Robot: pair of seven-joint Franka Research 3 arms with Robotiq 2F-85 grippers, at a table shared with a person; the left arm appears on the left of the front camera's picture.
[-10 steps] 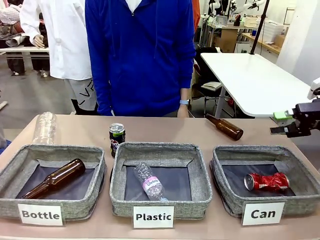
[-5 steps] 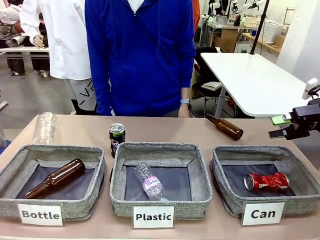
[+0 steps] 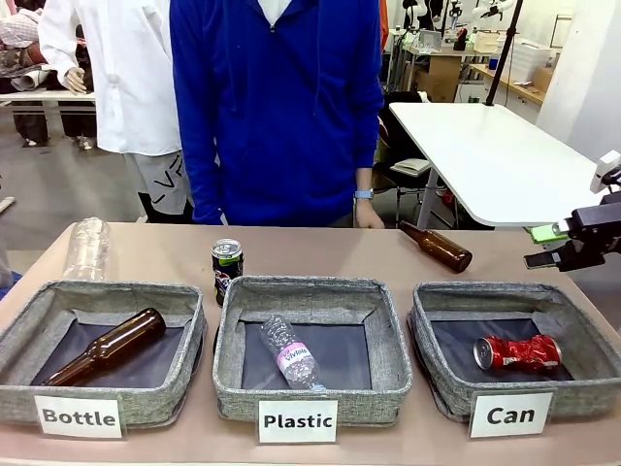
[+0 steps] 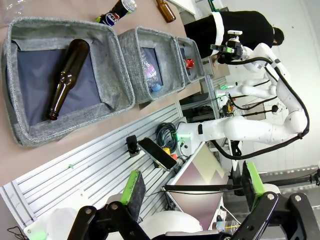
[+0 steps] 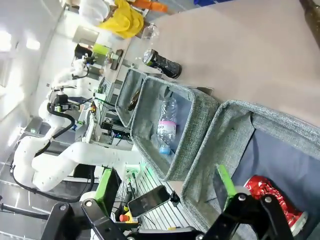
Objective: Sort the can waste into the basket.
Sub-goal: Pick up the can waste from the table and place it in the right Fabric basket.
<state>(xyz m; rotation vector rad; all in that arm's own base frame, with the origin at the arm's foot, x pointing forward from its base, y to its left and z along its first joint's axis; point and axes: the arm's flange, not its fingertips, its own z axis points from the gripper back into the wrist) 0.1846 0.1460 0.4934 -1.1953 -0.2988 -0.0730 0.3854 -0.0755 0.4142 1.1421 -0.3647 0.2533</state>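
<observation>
As a second ago, the right pincer (image 3: 543, 247) hangs near the "Can" basket (image 3: 441, 383), jaws wide, empty. Left pincer (image 4: 192, 184): jaws wide, empty. Crushed red can (image 3: 519, 351): crumpled metal, lying in that grey woven basket at the counter's (image 3: 330, 248) right end. Dark can (image 3: 226, 268): intact cylinder, green band, silver top, upright beyond the "Plastic" basket's (image 3: 383, 374) far left corner, unmoved.
</observation>
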